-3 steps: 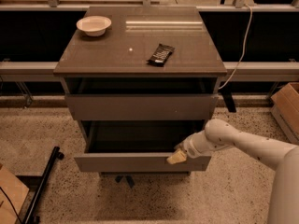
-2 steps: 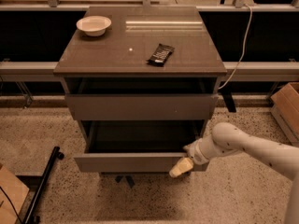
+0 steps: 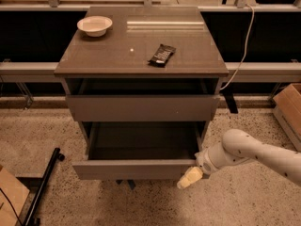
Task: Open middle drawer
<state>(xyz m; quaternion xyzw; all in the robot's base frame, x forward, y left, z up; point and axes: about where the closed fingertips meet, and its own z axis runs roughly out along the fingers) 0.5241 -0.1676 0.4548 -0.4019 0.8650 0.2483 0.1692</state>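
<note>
Middle drawer (image 3: pixel 131 169) sits lower centre of the frame. It is already well out of the cabinet (image 3: pixel 141 41), with its dark boxy inside open to view above the flat front panel. The gripper (image 3: pixel 190 178) is lower right of centre, at the right-hand end of that front panel and a touch below its bottom edge. It is just beside the corner, but whether it touches cannot be told; it is wide open and holding nothing. From the gripper the drawer lies left and slightly up. The front's long axis runs left-right across the frame, and the slide direction runs toward the bottom edge. The single arm (image 3: pixel 254 149) comes in from the right edge, so the right end of the panel is its near end. My read is that the opening is mostly or fully done. Any further pull would mean getting back over the panel's top lip, up and left of the gripper. The upper drawer (image 3: pixel 141 108) is out a little too and overhangs the back of the open one, but not the front lip. On the cabinet top are a white bowl (image 3: pixel 94 25) at upper left and a dark packet (image 3: pixel 162 54) near centre, neither in the way. A cardboard box (image 3: pixel 289 105) is at the right edge, well apart from the gripper, and a black pole (image 3: pixel 44 187) lies on the floor at lower left.
</note>
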